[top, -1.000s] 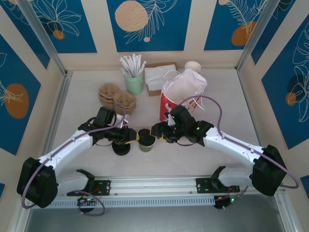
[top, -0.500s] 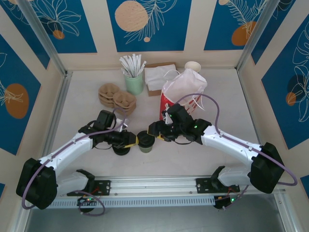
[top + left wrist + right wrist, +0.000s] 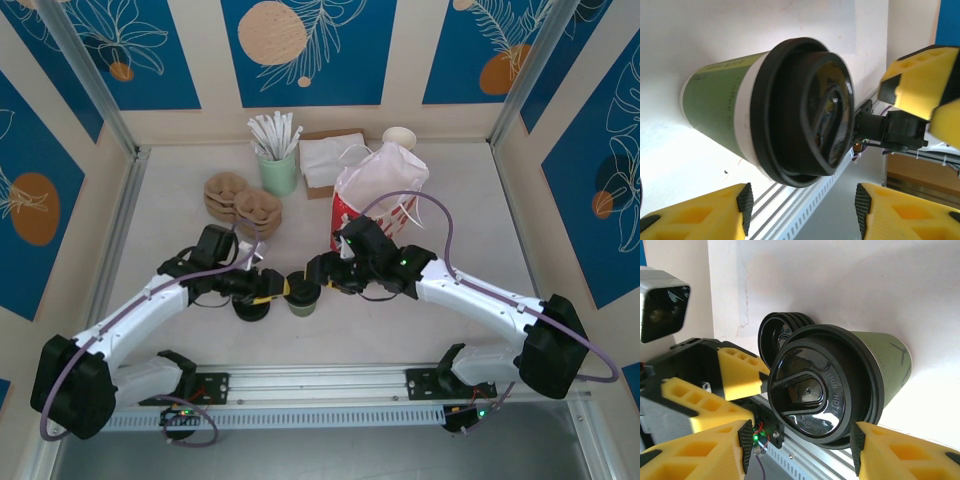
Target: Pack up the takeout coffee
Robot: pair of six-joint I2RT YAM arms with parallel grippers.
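The takeout coffee [image 3: 303, 296], a short green paper cup with a black lid, stands on the white table between my two arms. In the left wrist view the coffee [image 3: 790, 110] sits just beyond my left gripper [image 3: 802, 205], which is open; neither pad touches it. My left gripper [image 3: 280, 290] is at the cup's left side. My right gripper [image 3: 318, 272] is at the cup's upper right. In the right wrist view the right gripper [image 3: 801, 446] is open and straddles the lower rim of the lid [image 3: 815, 385], with a gap on the left side. The red bag [image 3: 375, 195] stands open behind the right arm.
A stack of loose black lids [image 3: 250, 305] lies just left of the coffee, under my left wrist. Brown cup carriers [image 3: 245, 200], a mint cup of stirrers [image 3: 277, 165], a napkin box [image 3: 330, 160] and cream cups [image 3: 400, 137] stand at the back.
My left gripper has opened and now stands off the cup. The right gripper has barely moved. The coffee has stayed in place.
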